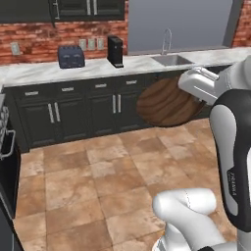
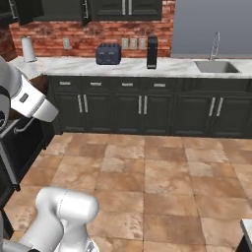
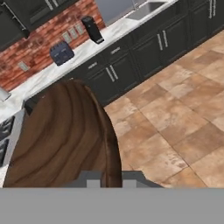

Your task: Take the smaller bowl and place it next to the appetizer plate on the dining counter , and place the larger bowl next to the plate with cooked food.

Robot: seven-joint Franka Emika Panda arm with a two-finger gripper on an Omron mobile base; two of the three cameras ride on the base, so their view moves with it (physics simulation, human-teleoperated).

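The gripper (image 1: pixel 195 98), jaws nearly closed, grasps one smaller bowl (image 1: pixel 165 102) by its rim. The wooden bowl hangs in the air in front of the wall counter (image 1: pixel 73 68), tipped steeply on edge; in the left base view its hollow faces the camera, and in the hand view its grained hollow rises from the fingertips. On the wall counter stand one toaster (image 1: pixel 71 56) and one black appliance (image 1: pixel 115 51), with one sink (image 1: pixel 171 60) further along. Tan floor tiles (image 1: pixel 98 181) lie below the bowl.
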